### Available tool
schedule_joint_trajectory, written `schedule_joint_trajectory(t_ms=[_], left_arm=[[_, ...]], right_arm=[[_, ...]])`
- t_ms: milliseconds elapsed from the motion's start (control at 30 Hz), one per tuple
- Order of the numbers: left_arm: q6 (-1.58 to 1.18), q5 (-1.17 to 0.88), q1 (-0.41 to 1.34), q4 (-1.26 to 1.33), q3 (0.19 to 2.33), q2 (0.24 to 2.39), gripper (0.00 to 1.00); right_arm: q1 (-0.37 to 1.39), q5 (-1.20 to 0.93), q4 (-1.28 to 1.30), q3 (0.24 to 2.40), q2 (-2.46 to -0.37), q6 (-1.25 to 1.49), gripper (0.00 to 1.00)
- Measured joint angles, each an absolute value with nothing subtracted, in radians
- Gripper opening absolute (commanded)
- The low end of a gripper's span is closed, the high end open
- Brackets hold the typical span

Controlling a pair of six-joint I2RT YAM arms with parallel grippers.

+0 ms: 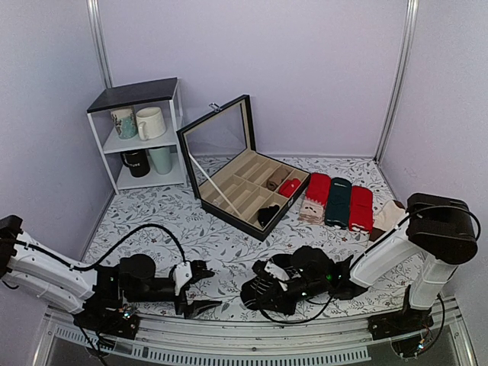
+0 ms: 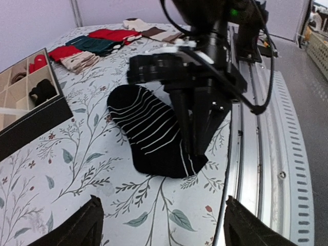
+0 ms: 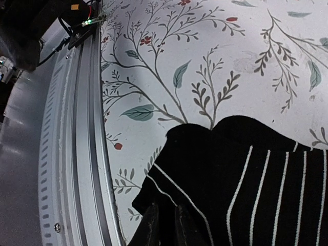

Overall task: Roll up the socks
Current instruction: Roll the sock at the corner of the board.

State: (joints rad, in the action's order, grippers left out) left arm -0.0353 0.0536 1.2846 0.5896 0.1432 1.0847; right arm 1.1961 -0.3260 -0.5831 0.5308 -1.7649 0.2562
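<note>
Left wrist view: the socks [image 2: 146,128] lie flat mid-frame on the flowered table [image 2: 61,174], beside the metal rail [image 2: 256,154]. The right gripper [image 2: 197,148] pinches their lower right edge, jaws narrow. The left gripper [image 2: 163,215] hangs wide, holding nothing.

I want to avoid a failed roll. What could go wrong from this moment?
The right gripper pinches only a corner of the striped socks, which may slip out. The socks lie close to the metal rail and could drag onto it. The left gripper stands open, apart from them; nothing pins the far end, so they may slide instead of rolling.
</note>
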Motion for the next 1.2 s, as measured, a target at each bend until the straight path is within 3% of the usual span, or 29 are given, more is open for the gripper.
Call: schedule_joint_trajectory(t_ms=[500, 833, 1200], left_arm=[[0.191, -0.079, 1.292, 0.630, 0.348, 1.475, 0.65], [0.234, -0.125, 1.316, 0.632, 0.369, 1.548, 0.59], [0.243, -0.055, 1.369, 0.615, 0.450, 1.681, 0.62]], right_arm=[[1.115, -0.551, -0.544, 0.595, -1.832, 0.417, 0.07], [1.085, -0.607, -0.510, 0.596, -1.832, 0.480, 0.05], [1.070, -0.649, -0.490, 0.598, -1.839, 0.498, 0.05]])
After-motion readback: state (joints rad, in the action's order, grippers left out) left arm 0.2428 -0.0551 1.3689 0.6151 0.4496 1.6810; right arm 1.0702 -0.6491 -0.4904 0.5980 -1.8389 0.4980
